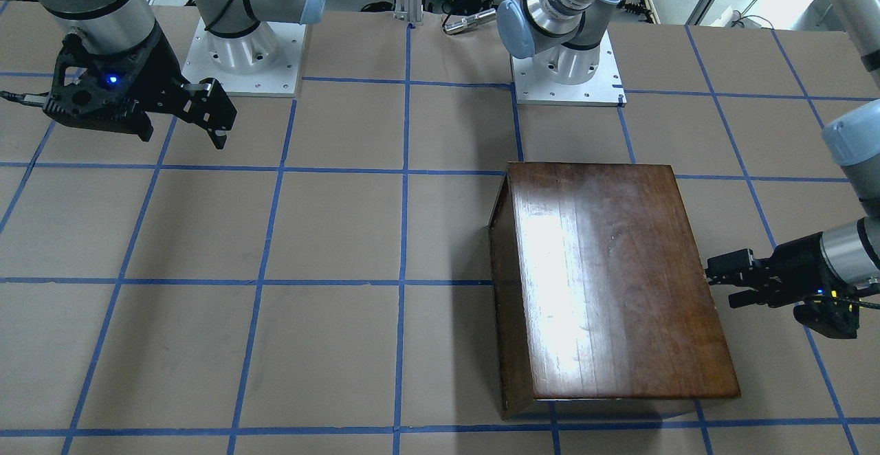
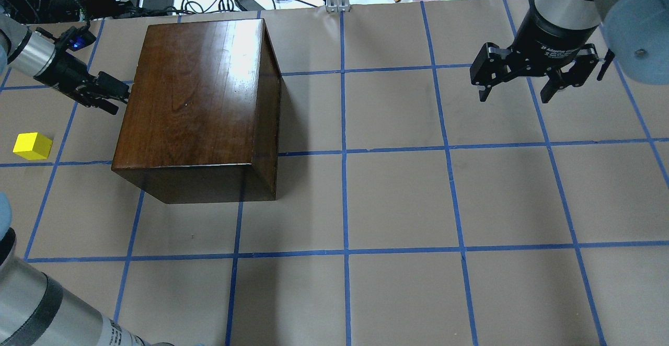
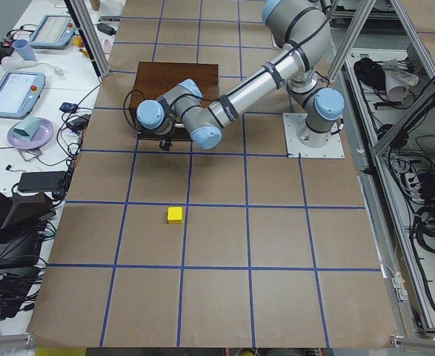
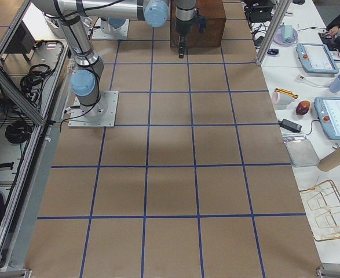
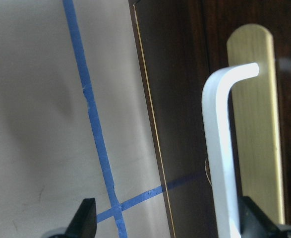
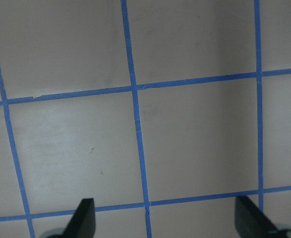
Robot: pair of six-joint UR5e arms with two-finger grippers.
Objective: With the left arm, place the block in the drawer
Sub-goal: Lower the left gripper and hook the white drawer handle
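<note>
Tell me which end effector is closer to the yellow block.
Left. The left end effector is at the side of the box, a short way from the block; the right end effector hangs far across the table.

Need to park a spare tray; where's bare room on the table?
Bare: the taped squares of the brown table right of the glossy dark brown wooden box, middle to near edge; the right gripper hovers above the right side. Crowded: the box's left, with the left gripper and small yellow cube.
</note>
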